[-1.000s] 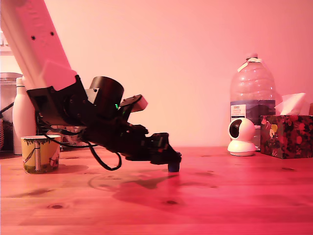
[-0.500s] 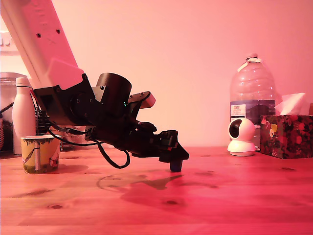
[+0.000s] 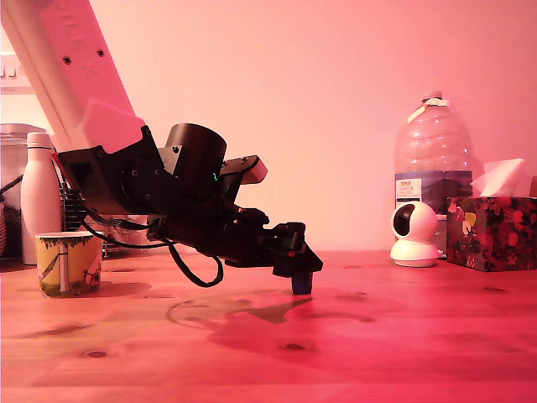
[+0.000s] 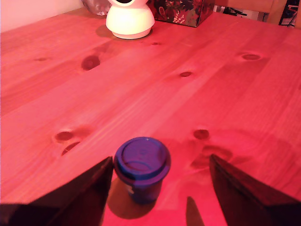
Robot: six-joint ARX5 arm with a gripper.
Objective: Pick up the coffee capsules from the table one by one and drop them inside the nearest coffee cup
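Note:
A small dark blue coffee capsule stands on the wooden table, wide rim up. My gripper hangs low right over it, tilted down toward the tabletop. In the wrist view the capsule sits between the two dark fingers, close against one of them and well apart from the other. The gripper is open and holds nothing. The yellowish coffee cup with printed drawings stands far off at the exterior view's left.
A white bottle stands behind the cup. At the exterior view's right are a large water bottle, a round white camera and a floral tissue box. The camera and box lie beyond the capsule.
Over the last second the arm moved slightly toward the exterior view's right, keeping the gripper over the capsule. In the last half second it has barely shifted. The capsule stays put.

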